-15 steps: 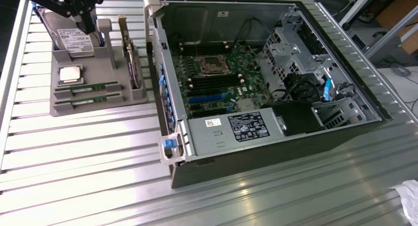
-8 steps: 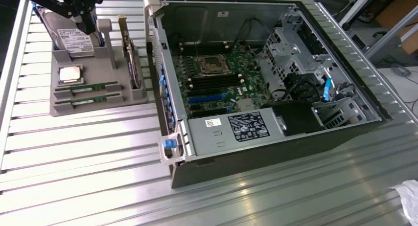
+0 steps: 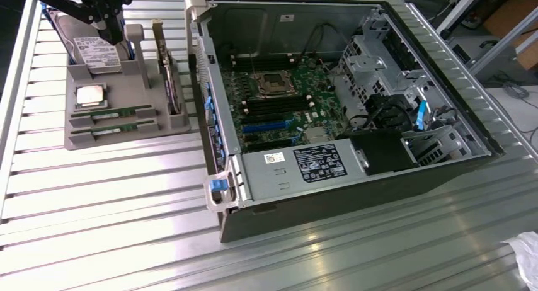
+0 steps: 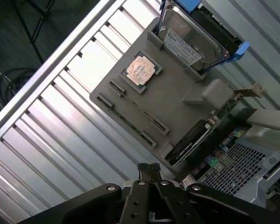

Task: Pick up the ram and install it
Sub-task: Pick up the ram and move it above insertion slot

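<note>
Two green ram sticks (image 3: 104, 113) (image 3: 106, 131) lie edge-up in the slots of a grey holder (image 3: 135, 83) at the exterior view's left. The wrist view looks down on them as thin dark strips (image 4: 136, 106) (image 4: 126, 122). My gripper (image 3: 109, 31) hangs above the holder's far end, over the hard drive (image 3: 91, 51), well clear of the sticks. Its fingers (image 4: 149, 169) are shut with nothing between them. The open computer case (image 3: 336, 96) lies beside the holder, with its motherboard (image 3: 281, 96) and dark memory slots (image 3: 273, 107) exposed.
The holder also carries a square silver processor (image 3: 90, 96) (image 4: 141, 70), an upright expansion card (image 3: 172, 83) and a hard drive in a blue bracket (image 4: 196, 37). All stand on a ribbed metal table (image 3: 109, 196). A power supply (image 3: 311, 165) fills the case's near end.
</note>
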You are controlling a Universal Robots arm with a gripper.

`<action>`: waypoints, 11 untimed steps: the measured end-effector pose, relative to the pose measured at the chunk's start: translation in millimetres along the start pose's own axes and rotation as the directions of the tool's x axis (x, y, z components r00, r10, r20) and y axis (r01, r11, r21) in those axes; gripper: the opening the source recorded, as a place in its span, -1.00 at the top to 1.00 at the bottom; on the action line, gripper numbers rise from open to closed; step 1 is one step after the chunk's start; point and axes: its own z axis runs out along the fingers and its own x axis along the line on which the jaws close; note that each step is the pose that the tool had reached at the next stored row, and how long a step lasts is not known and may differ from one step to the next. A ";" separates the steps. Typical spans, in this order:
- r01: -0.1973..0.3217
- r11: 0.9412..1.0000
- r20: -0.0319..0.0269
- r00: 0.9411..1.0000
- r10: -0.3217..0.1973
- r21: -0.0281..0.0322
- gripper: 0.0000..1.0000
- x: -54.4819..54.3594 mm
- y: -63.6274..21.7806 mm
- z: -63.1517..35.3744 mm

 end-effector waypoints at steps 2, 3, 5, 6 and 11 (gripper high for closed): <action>0.017 1.000 -0.001 1.000 -0.017 0.001 0.79 0.0 0.0 0.0; 0.023 1.000 -0.001 1.000 -0.023 0.001 0.79 0.0 0.0 0.0; 0.033 0.999 -0.001 0.999 -0.033 0.002 0.79 0.0 0.0 0.0; 0.039 0.999 -0.001 0.999 -0.039 0.002 0.79 0.0 0.0 0.0; 0.065 0.998 -0.002 0.998 -0.065 0.004 0.79 0.0 0.0 0.0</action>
